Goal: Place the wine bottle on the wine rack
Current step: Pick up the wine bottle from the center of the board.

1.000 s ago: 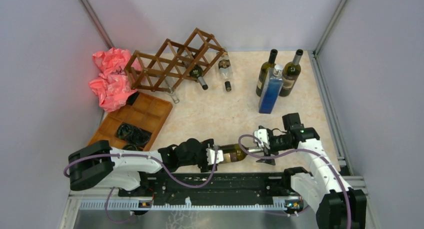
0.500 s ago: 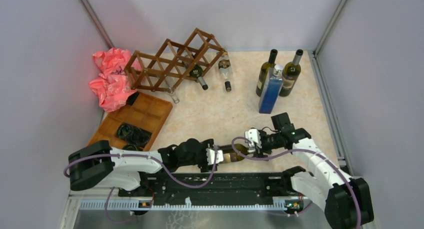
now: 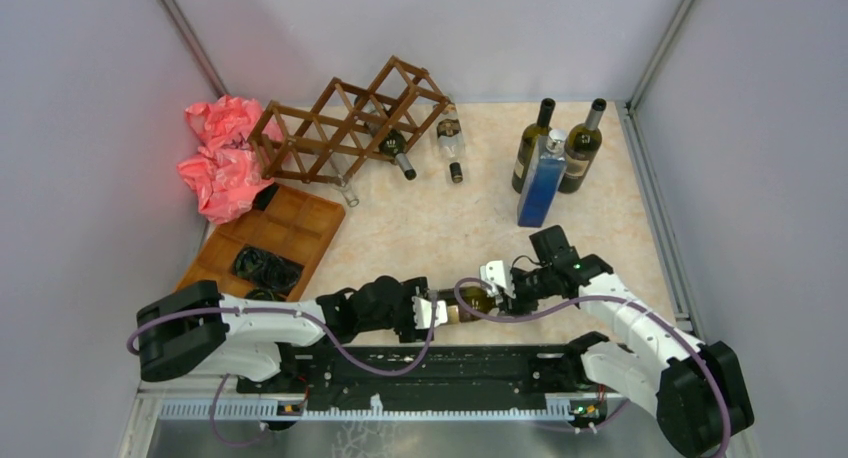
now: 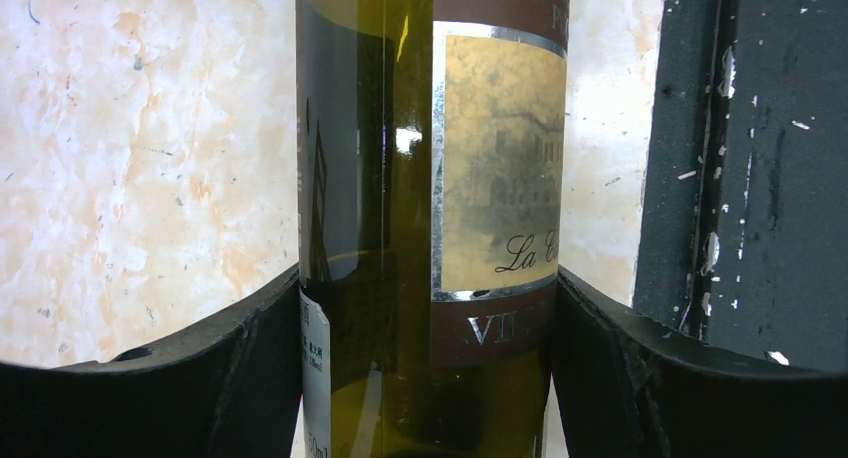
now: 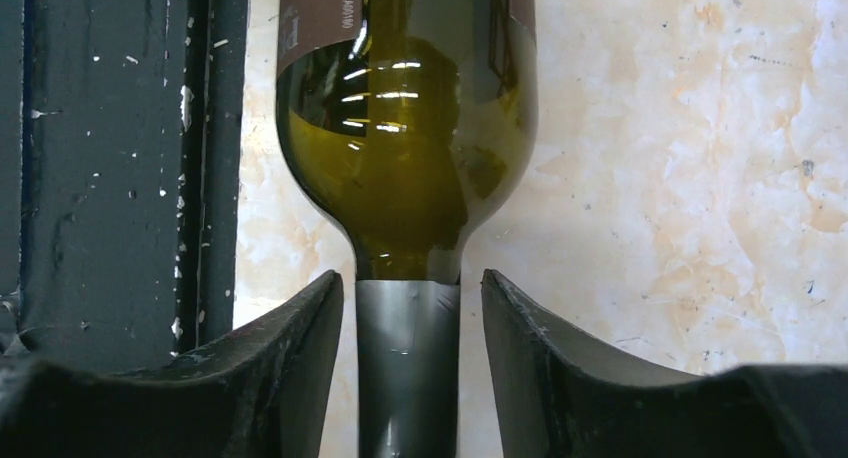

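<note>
The wine bottle (image 3: 466,304), olive green with a beige and brown label, lies on its side near the table's front edge. My left gripper (image 3: 432,311) is shut on its lower body; in the left wrist view the black fingers (image 4: 255,368) press both sides of the bottle (image 4: 430,178). My right gripper (image 3: 497,290) is open around the grey foil neck (image 5: 408,368), with a small gap on each side of it, just behind the bottle's shoulder (image 5: 405,158). The wine rack (image 3: 345,123), a dark brown lattice, stands at the back left.
Two bottles lie in the rack and one bottle (image 3: 449,138) lies beside it. Two dark bottles (image 3: 535,143) and a blue bottle (image 3: 540,183) stand back right. A pink bag (image 3: 220,158) and a brown compartment tray (image 3: 300,223) are at the left. A black rail (image 3: 440,363) runs along the front.
My right gripper has moved left along the bottle's neck, from its tip up to the shoulder, still open. The left gripper and the bottle have not moved.
</note>
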`<control>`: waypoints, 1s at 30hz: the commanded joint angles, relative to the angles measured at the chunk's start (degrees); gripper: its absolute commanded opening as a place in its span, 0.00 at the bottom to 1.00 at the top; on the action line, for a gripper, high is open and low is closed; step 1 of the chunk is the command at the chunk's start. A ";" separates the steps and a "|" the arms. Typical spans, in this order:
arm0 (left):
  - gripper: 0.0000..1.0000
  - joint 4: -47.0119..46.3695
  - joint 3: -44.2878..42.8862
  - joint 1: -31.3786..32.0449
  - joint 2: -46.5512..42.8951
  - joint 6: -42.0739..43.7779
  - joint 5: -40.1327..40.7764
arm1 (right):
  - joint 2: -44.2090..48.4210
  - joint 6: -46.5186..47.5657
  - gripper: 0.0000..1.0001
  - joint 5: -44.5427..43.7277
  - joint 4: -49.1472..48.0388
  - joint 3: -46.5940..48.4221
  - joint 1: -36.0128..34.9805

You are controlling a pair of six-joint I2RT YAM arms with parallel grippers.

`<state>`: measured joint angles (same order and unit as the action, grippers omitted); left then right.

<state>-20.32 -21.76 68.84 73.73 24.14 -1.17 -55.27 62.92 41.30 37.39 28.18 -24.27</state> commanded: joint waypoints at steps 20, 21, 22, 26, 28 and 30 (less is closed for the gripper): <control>0.00 -4.38 -2.84 -0.28 1.76 -1.09 -2.24 | -0.37 -3.97 0.41 5.10 -1.04 2.93 -3.83; 0.00 -4.40 -2.85 -0.27 1.72 -1.19 -2.20 | -0.37 -3.94 0.35 5.17 -0.94 2.93 -3.87; 0.00 -4.46 -2.85 -0.28 1.76 -1.20 -2.18 | -0.35 -3.68 0.29 5.36 -0.73 3.01 -3.86; 0.00 -4.47 -2.85 -0.28 1.72 -1.32 -1.82 | -0.37 -2.91 0.03 6.33 0.52 3.40 -3.90; 0.00 -4.54 -2.76 -0.27 1.73 -1.37 -1.52 | -0.24 -2.93 0.00 6.76 1.41 3.84 -3.94; 0.00 -4.55 -2.60 -0.28 1.66 -1.37 -1.02 | -0.03 -3.25 0.00 6.95 1.88 4.19 -3.92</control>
<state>-20.34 -22.70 68.73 74.91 24.23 -1.50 -55.31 59.24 41.45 37.21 29.45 -26.52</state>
